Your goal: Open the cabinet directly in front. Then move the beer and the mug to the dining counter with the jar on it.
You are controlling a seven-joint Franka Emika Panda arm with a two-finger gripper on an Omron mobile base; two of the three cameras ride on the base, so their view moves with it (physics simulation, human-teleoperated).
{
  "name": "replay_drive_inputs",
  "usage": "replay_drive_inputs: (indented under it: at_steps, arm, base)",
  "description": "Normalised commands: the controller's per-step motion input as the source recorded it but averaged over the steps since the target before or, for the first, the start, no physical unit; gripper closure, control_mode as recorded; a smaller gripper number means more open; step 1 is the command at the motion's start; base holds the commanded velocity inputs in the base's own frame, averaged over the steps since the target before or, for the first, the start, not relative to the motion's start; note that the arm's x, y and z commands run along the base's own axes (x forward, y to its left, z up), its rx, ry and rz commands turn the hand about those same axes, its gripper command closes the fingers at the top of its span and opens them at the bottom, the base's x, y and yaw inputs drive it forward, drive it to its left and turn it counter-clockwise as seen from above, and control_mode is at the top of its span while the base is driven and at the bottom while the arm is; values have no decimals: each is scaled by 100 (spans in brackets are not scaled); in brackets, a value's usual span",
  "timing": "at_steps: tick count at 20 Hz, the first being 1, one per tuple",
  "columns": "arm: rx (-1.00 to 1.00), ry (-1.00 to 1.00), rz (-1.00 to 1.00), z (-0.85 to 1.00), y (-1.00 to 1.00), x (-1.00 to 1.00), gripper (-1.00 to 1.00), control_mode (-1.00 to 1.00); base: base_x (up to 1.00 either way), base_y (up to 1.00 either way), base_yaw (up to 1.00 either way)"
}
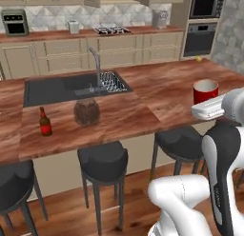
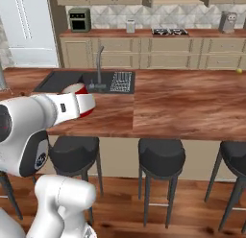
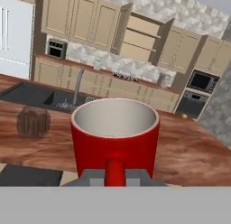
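Observation:
My gripper (image 3: 115,177) is shut on the handle of the red mug (image 3: 115,133), which stands upright with its pale inside showing. The mug (image 1: 205,91) hangs over the right part of the wood-topped dining counter (image 1: 143,116), just ahead of my white hand (image 1: 212,108); from the right base view the mug (image 2: 84,100) is partly hidden behind the arm. The beer (image 1: 45,122) stands on the counter's left part, near the front edge. The ribbed brown jar (image 1: 86,111) sits to the right of the beer. The cabinet (image 3: 142,35) on the far wall stands open, with bare shelves.
A dark sink (image 1: 62,87) with a curved tap (image 1: 97,63) is set into the counter behind the jar. Black stools (image 1: 103,162) line the near side below the counter edge. A small yellow object (image 1: 198,59) lies at the counter's far right corner.

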Motion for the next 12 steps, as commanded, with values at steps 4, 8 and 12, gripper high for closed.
replay_drive_inputs:
  at_steps: [4, 8, 12]
  arm:
    - [0, 0, 0, 0, 0, 0, 100, 100]
    - [0, 0, 0, 0, 0, 0, 100, 100]
    - [0, 0, 0, 0, 0, 0, 100, 100]
  base:
    - [92, 0, 0]
    - [88, 0, 0]
    - [86, 0, 0]
